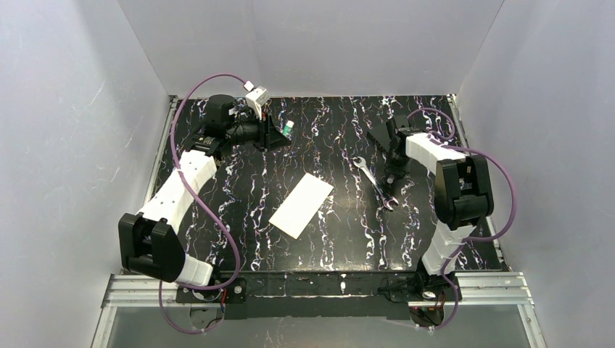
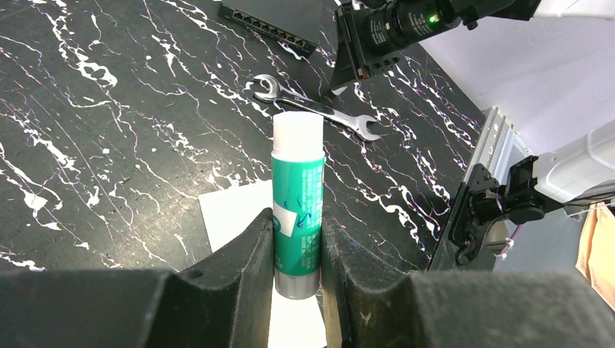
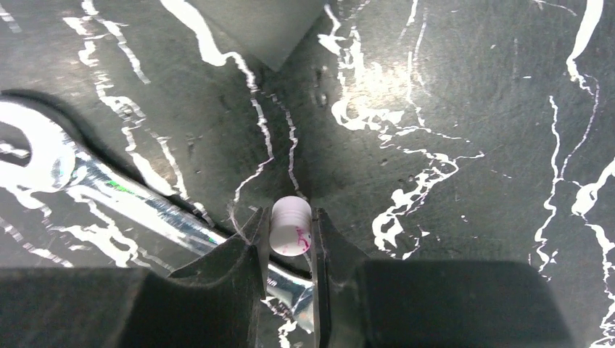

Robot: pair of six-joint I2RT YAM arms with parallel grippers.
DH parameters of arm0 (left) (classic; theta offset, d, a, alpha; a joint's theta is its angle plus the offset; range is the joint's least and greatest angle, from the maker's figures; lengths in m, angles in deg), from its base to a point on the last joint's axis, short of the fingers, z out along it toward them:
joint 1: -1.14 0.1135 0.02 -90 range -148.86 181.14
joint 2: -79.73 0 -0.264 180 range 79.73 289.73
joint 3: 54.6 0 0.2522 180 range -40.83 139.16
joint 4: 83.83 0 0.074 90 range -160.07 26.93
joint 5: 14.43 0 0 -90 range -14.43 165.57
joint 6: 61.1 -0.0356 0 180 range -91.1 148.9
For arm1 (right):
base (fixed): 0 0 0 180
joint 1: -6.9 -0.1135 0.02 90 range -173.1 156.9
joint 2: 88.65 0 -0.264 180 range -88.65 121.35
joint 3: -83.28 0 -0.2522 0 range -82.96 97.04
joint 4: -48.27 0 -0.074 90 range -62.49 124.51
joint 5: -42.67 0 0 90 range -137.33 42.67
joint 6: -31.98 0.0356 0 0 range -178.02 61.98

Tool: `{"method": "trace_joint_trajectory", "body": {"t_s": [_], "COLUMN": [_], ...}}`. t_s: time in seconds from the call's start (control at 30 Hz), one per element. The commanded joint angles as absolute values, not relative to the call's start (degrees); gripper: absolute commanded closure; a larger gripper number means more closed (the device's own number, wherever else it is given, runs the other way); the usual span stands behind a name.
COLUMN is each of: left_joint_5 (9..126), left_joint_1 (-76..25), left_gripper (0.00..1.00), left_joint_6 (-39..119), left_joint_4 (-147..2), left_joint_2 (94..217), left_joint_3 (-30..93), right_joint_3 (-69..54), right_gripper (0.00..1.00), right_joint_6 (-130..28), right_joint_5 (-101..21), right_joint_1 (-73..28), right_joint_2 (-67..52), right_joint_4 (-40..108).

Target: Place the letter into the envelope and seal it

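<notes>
The white envelope [image 1: 302, 205] lies flat in the middle of the table, slanted, and shows as a plain rectangle. A corner of it shows under my left fingers [image 2: 230, 210]. The tan letter does not show on the table. My left gripper [image 2: 297, 217] is shut on a green glue stick [image 2: 297, 174] with a white top. It holds the stick above the table toward the back. My right gripper [image 3: 290, 217] is shut on a small white cap [image 3: 291, 226] with pink marks. It holds the cap low over the table to the right of the middle.
A steel wrench [image 1: 377, 183] lies just under my right gripper [image 3: 109, 196] and shows in the left wrist view [image 2: 319, 109]. A flat black block [image 2: 268, 22] lies at the back. A tan patch [image 2: 600, 246] shows beyond the table's front rail; I cannot tell what it is.
</notes>
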State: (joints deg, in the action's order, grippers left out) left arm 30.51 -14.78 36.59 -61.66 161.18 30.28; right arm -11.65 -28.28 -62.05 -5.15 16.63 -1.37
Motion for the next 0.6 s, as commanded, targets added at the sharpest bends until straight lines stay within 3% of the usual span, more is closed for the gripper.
{"method": "trace_joint_trajectory", "body": {"t_s": [0.0, 0.13, 0.3, 0.43, 0.57], "left_joint_5": [28.42, 25.87, 22.63, 19.89, 20.75], "left_joint_1": [-14.65, -15.08, -17.03, -19.07, -19.64], "left_gripper": [1.00, 1.00, 1.00, 1.00, 1.00], "left_joint_6": [35.99, 35.94, 35.76, 33.34, 24.15], "left_joint_4": [-61.63, -63.23, -65.24, -64.50, -54.85], "left_joint_2": [161.08, 161.60, 162.50, 162.96, 164.24], "left_joint_3": [32.50, 32.03, 31.26, 31.34, 33.85], "right_joint_3": [-6.86, -5.58, -9.71, -12.18, -10.40], "right_gripper": [0.99, 0.99, 0.99, 0.99, 0.99], "right_joint_6": [-29.72, -30.00, -22.49, -12.36, -5.55], "right_joint_5": [-55.24, -35.84, -11.42, -2.30, 2.01], "right_joint_1": [-4.96, -4.96, -6.53, -10.28, -11.57], "right_joint_2": [11.57, 9.18, 4.23, 1.35, 1.78], "right_joint_4": [-2.93, -0.66, 14.34, 29.23, 34.76]}}
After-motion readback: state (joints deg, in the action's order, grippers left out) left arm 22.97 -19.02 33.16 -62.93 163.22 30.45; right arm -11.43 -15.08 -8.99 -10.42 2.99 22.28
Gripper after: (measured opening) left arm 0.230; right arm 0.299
